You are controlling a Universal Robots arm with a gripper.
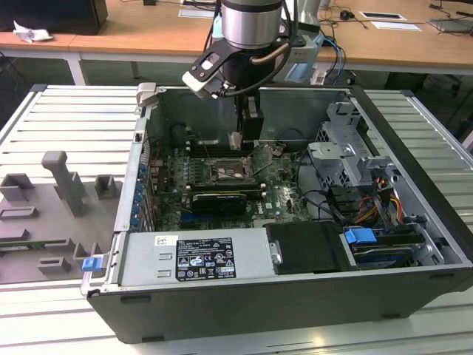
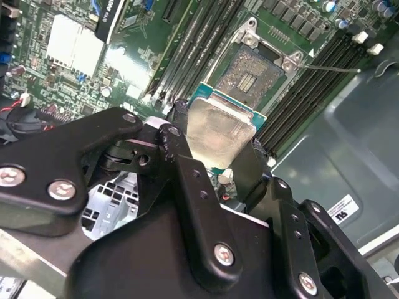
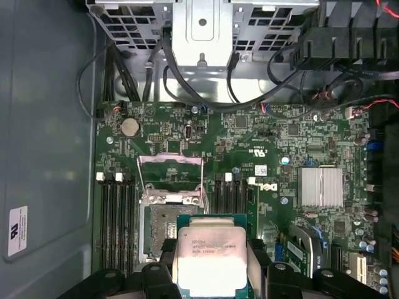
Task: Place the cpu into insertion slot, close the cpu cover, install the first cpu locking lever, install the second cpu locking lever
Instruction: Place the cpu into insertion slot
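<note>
End effector: in the second wrist view its two black fingers are clamped on opposite edges of the cpu. In the exterior view the end effector hangs inside the open computer case.

Cpu: held in the air with its pale metal face toward the first wrist camera – near the insertion slot and not seated in it. In the first wrist view the chip partly overlaps the slot's edge.

Insertion slot: bare, with the dark centre and silvery rim exposed in the second wrist view.

Cpu cover: swung open off the slot (its thin frame lies on the side toward the drive cage).

Lever: a thin wire lever sticks out past one corner of the slot, over the memory slots.

Close by: long black memory slots flank the slot on both sides – the nearest obstacles to the fingers. A coin cell sits beyond the cover, and a ribbed silver heatsink is further along the green motherboard.

Further off: black cables loop from the drive cage across the board's edge, apart from the slot.

Outside the case: it rests on a grey slatted surface, with grey fixture blocks at the exterior view's left.
</note>
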